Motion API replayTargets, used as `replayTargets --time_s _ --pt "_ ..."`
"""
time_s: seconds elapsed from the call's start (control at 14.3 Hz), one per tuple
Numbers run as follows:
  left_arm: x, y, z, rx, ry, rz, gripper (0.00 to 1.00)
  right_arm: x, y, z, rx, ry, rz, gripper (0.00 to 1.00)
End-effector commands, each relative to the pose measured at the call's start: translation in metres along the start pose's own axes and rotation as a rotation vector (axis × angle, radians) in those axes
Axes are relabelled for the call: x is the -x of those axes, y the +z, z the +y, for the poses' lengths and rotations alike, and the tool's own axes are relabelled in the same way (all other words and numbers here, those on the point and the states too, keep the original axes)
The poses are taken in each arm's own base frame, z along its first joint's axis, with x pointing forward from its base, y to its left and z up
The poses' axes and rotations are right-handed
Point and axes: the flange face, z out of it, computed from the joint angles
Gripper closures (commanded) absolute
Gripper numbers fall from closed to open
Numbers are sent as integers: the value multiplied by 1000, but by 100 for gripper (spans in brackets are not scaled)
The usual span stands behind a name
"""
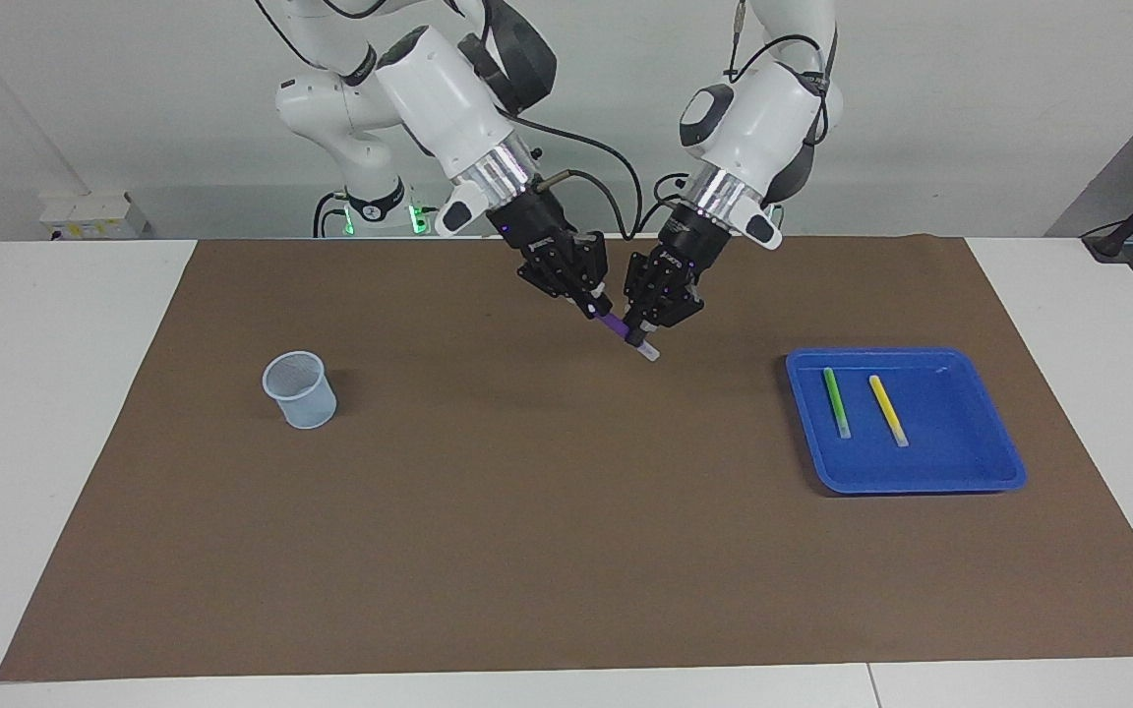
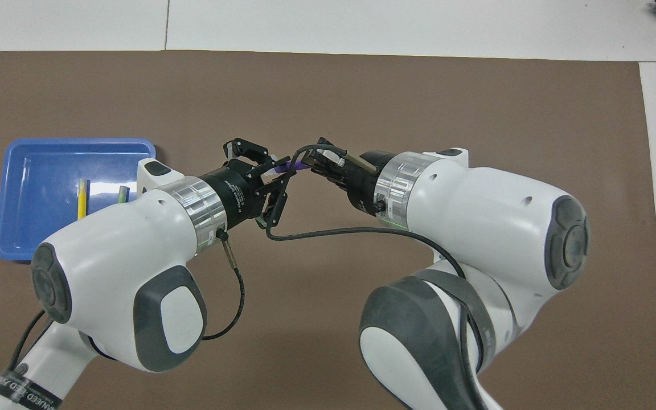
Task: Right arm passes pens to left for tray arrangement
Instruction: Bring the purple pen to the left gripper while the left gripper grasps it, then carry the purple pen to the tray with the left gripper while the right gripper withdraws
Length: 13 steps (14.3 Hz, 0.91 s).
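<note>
We see two white robot arms meeting in the air over the middle of a brown mat on the tabletop. The right gripper and the left gripper both have their fingers closed on the same purple pen, one at each end, its pale tip poking out below the left gripper. Toward the left arm's end sits the blue tray, with a green pen and a yellow pen lying side by side inside. A pale plastic cup stands toward the right arm's end.

Left arm hides green pen partly, overhead.
</note>
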Motion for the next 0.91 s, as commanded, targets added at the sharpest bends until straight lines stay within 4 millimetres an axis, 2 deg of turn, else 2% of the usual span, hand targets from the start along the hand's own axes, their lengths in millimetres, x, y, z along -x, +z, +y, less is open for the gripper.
replayTargets --time_s 0.0,0.14,0.21,0.28,0.35,0.56,0.7,0.84 --pt "-5 -2 3 23 -6 -3 100 0 -2 3 -7 27 -7 100" --pt "-4 -2 3 22 -4 -4 100 -1 -4 1 -10 24 -5 100" --pt "-4 -2 3 22 -6 -4 100 -1 -4 1 -10 25 -5 62" --pt "-4 -2 3 22 -7 -5 100 -1 -4 1 -10 22 -5 7" --pt "-5 -2 3 22 -7 -3 100 -1 -4 1 -10 10 -5 0" --pt "-6 -3 5 26 -5 -3 100 -4 -6 3 -4 12 -4 0" --pt "-11 -5 10 26 36 3 100 -20 -11 12 15 13 6 0" --pt "-26 -8 22 12 135 26 100 -33 -14 23 74 -86 -42 0"
